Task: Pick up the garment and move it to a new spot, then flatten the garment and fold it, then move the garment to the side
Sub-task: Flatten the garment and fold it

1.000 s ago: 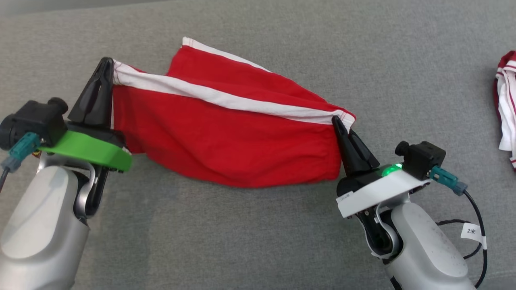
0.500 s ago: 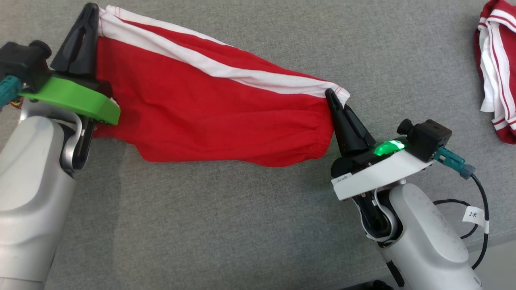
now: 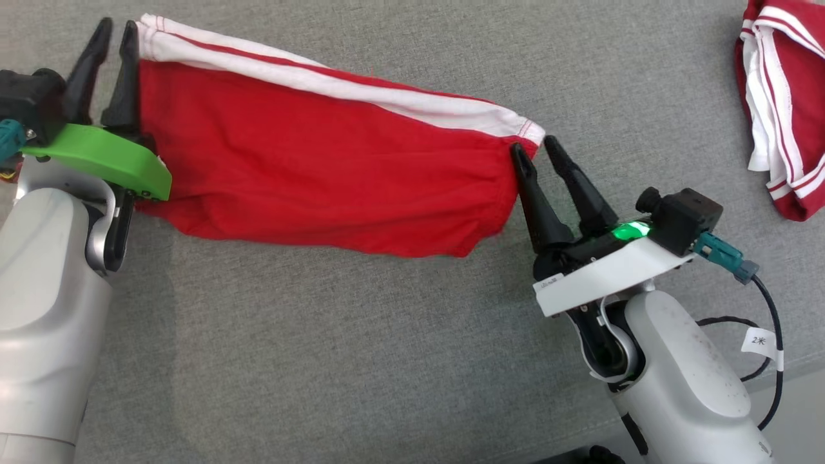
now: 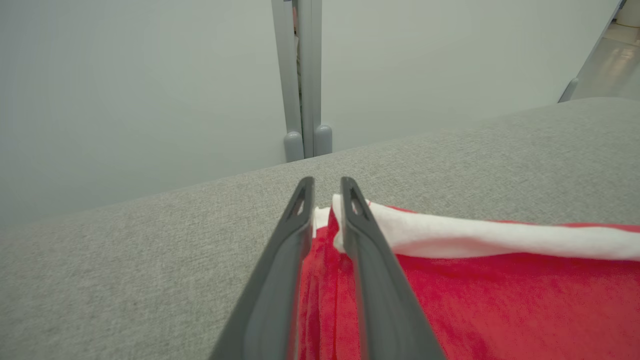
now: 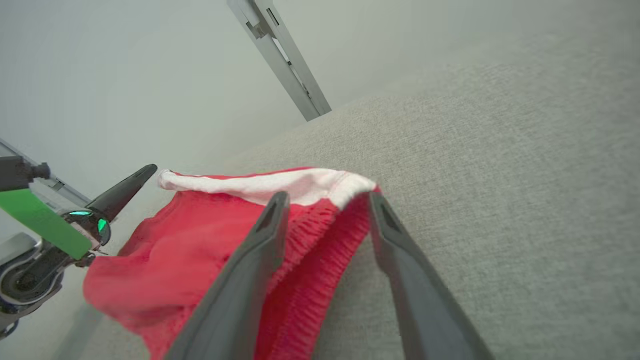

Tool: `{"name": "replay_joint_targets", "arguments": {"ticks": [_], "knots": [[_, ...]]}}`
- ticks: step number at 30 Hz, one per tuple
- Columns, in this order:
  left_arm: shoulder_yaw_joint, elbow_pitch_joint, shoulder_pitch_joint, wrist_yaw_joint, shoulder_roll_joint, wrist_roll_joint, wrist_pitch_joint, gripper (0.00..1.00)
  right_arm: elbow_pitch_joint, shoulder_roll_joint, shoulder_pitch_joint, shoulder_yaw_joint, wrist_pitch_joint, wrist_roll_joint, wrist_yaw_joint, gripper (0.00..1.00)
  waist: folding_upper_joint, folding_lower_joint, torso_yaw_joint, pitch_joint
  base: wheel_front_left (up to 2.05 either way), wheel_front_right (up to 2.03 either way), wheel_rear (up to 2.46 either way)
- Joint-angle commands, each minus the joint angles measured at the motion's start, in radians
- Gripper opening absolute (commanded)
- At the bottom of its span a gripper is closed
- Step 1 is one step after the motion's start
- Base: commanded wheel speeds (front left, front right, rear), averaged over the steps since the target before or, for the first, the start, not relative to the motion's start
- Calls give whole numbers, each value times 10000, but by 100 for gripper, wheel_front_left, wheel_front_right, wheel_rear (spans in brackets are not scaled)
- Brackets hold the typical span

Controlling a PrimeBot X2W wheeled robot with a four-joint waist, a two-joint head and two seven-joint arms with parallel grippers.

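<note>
The red garment [image 3: 322, 161], with a white band along its far edge, lies stretched out on the grey cloth surface [image 3: 361, 361] between my two grippers. At its left corner my left gripper [image 3: 115, 29] has its fingers slightly parted. The left wrist view has the garment [image 4: 500, 300] with its corner lying in the narrow gap of the left gripper [image 4: 326, 181]. My right gripper [image 3: 533, 145] stands open at the right corner. In the right wrist view the right gripper [image 5: 327, 196] is spread wide around the gathered edge of the garment [image 5: 190, 240], not pinching it.
A second red and white piece of clothing [image 3: 780, 96] lies bunched at the far right. A cable [image 3: 764, 361] hangs by my right forearm. Pale wall panels with a grey post [image 4: 300, 75] rise behind the surface's far edge.
Both grippers were shut on the garment's corners and have now opened, letting go. The garment has dropped flatter onto the surface. The head camera has also shifted.
</note>
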Motion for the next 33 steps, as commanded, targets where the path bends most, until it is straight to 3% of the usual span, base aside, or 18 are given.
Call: {"name": "replay_joint_targets", "arguments": {"ticks": [1, 12, 19, 26, 27, 28, 33], "knots": [[94, -37, 227, 35, -71, 77, 5, 100, 50, -40, 204, -175, -42, -292, -16, 100, -1, -1, 165, -241, 0, 0, 0], [-10, 381, 1072, 35, -610, 127, 5, 100, -131, -38, 895, -1990, -42, -1994, -16, 100, -1, -1, 321, -901, 0, 0, 0], [-115, 1771, 877, 35, -579, 335, 5, 100, -210, -33, 1091, -2612, -42, -2748, -16, 100, -1, -1, 182, -922, 0, 0, 0], [-914, 3512, 972, 35, -780, -118, 68, 100, -130, -38, 1236, -2871, -42, -3111, -16, 100, -1, -1, 125, -993, 0, 0, 0], [-1124, 3690, 1010, 30, -837, -246, 141, 42, -111, -38, 1264, -2895, -42, -3136, -16, 100, -1, -1, 138, -1027, 0, 0, 0], [-1371, 3806, 1042, 27, -882, -391, 183, 0, -100, -39, 1278, -2935, -42, -3254, -16, 100, -1, -1, 152, -1057, 0, 0, 0], [-1883, 4126, 1164, 27, -855, -1105, 170, 0, 24, -35, 1345, -3118, -42, -3668, -16, 100, -1, -1, 343, -1380, 0, 0, 0]]}}
